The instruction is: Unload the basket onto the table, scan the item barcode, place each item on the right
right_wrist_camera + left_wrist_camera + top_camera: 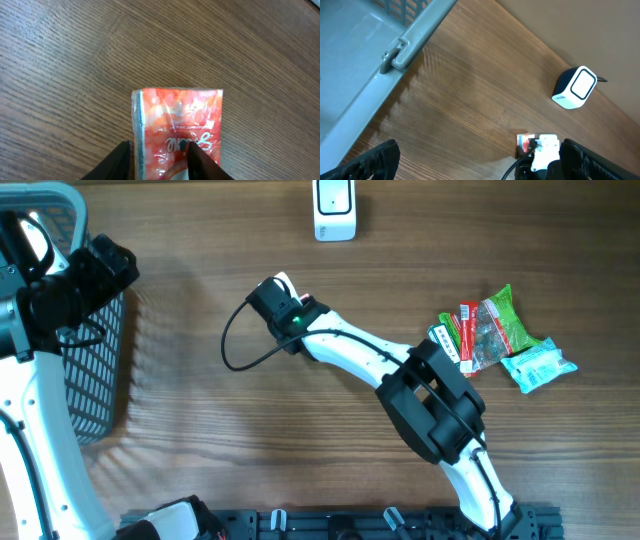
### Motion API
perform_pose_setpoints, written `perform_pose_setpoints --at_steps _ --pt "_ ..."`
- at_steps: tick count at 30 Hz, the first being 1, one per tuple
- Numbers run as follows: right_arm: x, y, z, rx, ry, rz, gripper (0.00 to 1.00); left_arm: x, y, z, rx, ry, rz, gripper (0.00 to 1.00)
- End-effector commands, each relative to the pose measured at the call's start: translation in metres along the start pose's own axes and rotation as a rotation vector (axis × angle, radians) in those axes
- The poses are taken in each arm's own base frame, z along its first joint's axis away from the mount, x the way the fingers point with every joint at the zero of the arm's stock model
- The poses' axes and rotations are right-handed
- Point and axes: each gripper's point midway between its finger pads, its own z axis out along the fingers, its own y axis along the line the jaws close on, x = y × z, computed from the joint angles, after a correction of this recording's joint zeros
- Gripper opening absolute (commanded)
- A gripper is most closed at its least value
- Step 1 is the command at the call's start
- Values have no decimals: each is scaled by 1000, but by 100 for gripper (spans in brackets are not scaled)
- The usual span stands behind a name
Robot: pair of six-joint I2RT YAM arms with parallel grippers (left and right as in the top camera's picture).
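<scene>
Right gripper: jaws partly closed, one finger at each side of the near end of a red-orange snack packet. Not yet gripped. The rest of the packet sticks out ahead of the fingertips over the wooden table.

Right wrist view only: glossy wrapper, a pale bluish strip down the packet's left edge, white script printed upside down. I cannot read the script. No barcode on the face shown.

Overhead: the packet is only a small white-and-red sliver at the gripper's tip. The barcode scanner stands ahead of the tip and apart from it. Back alongside the right arm's elbow lies a pile of snack packets, green, red and teal. Print too small to read.

Left wrist view: scanner is a dark body with a white rounded-square face; no lettering legible. The packet shows at the bottom edge.

Left gripper: jaws fully spread, nothing between them. It hangs at the rim of the grey mesh basket.
</scene>
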Motion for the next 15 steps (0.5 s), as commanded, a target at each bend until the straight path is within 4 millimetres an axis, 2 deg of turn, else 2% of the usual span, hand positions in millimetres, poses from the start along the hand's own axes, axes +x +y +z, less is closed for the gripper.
perform_pose_setpoints --at_steps 1,4,6,8,12,15 --pt "21 12 14 -34 69 -27 31 -1 -5 -2 17 -5 21 100" --pt "15 6 9 -33 55 -13 10 -1 -5 -2 17 -5 21 100" --pt "7 2 0 -39 32 4 6 -1 -5 -2 17 -5 21 100" --pt "-8 -2 -18 -62 -9 23 5 -1 -5 -2 17 -5 21 100" --pt "-38 -14 -74 -146 -101 66 5 -1 -5 -2 17 -5 21 100" --pt "-54 -23 -129 -273 -163 98 4 -1 -5 -2 17 -5 21 100"
